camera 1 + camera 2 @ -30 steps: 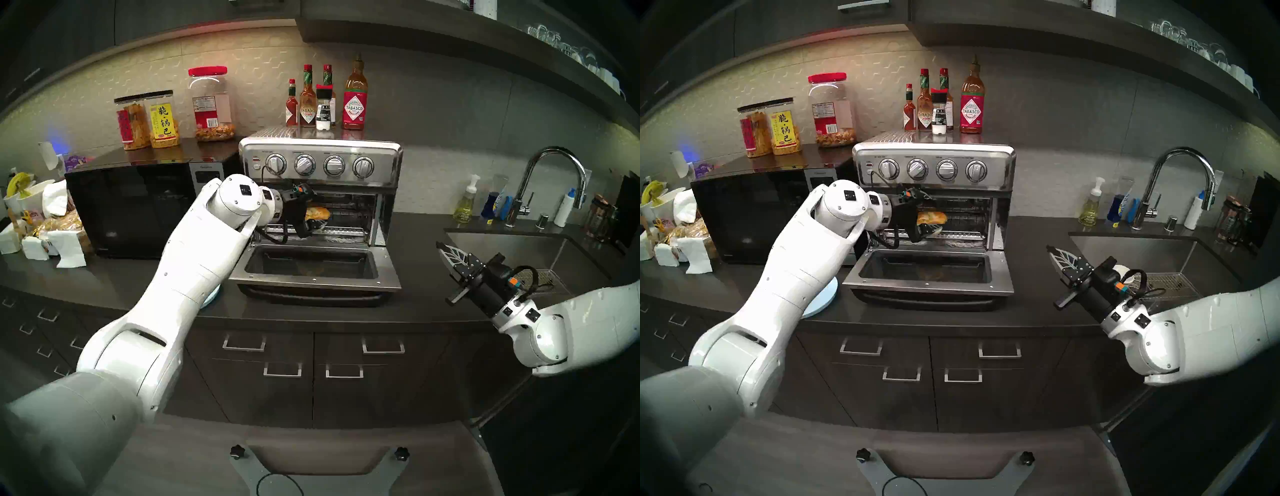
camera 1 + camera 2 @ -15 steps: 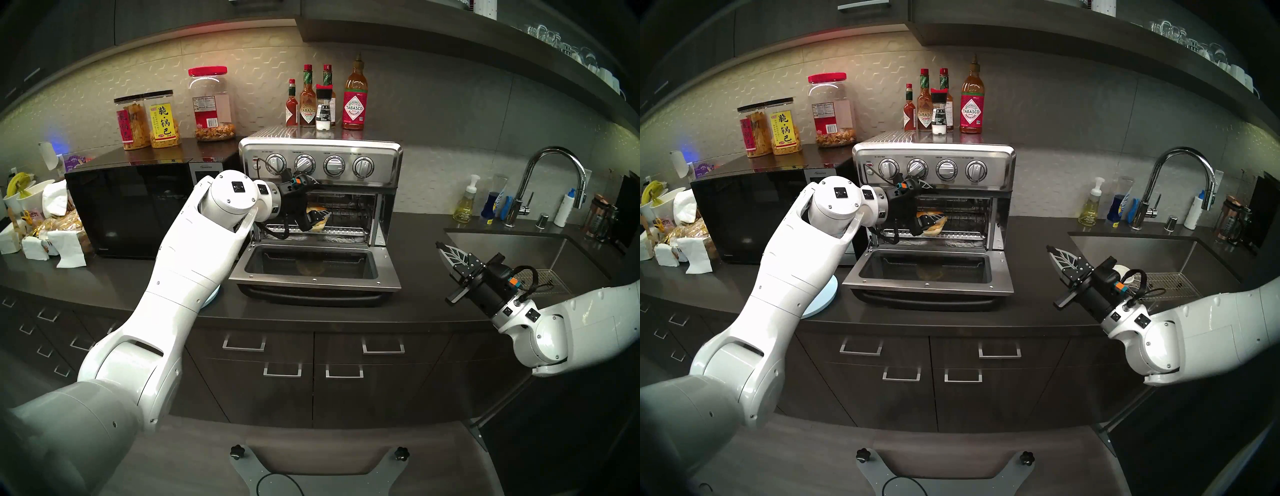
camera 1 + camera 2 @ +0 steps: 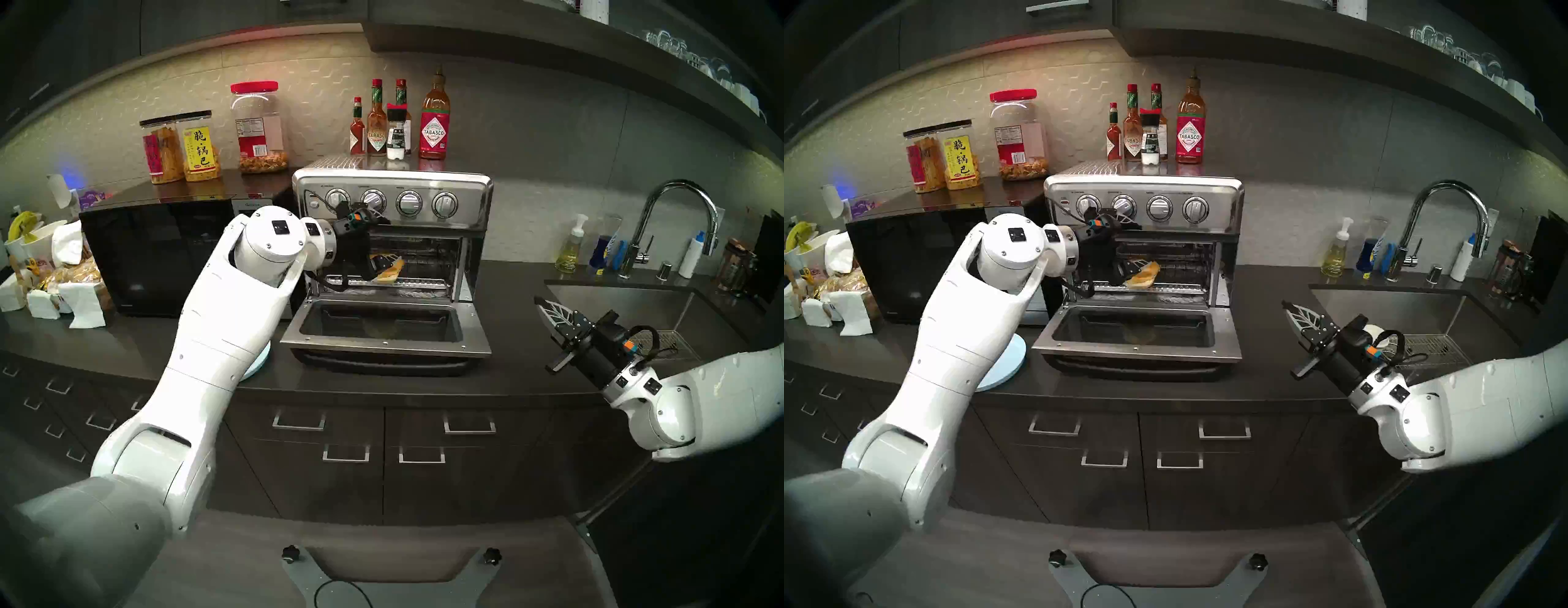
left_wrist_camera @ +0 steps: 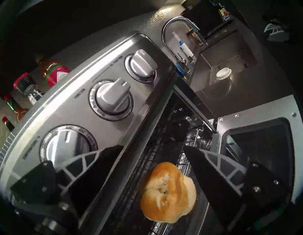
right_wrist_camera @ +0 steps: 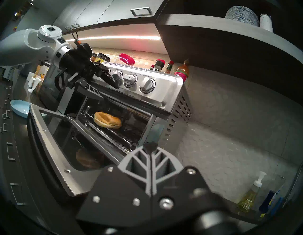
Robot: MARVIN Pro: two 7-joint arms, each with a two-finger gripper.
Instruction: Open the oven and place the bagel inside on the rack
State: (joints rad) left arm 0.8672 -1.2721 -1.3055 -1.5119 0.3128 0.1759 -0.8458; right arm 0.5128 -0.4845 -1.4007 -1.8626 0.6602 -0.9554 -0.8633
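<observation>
Bagel (image 5: 107, 121) lies on the rack (image 5: 113, 134) inside the oven (image 3: 392, 237), toward the cavity's left side near the front edge, free of both fingers. You can see the door (image 3: 384, 327) dropped flat onto the bench (image 3: 522, 373). Your left gripper (image 4: 152, 151) stands spread at the oven's mouth, one finger before the knobs (image 4: 113, 98), the other beside the bagel. Your right gripper (image 5: 151, 147) is pressed together, empty, over the bench's right part by the sink (image 3: 636, 305).
</observation>
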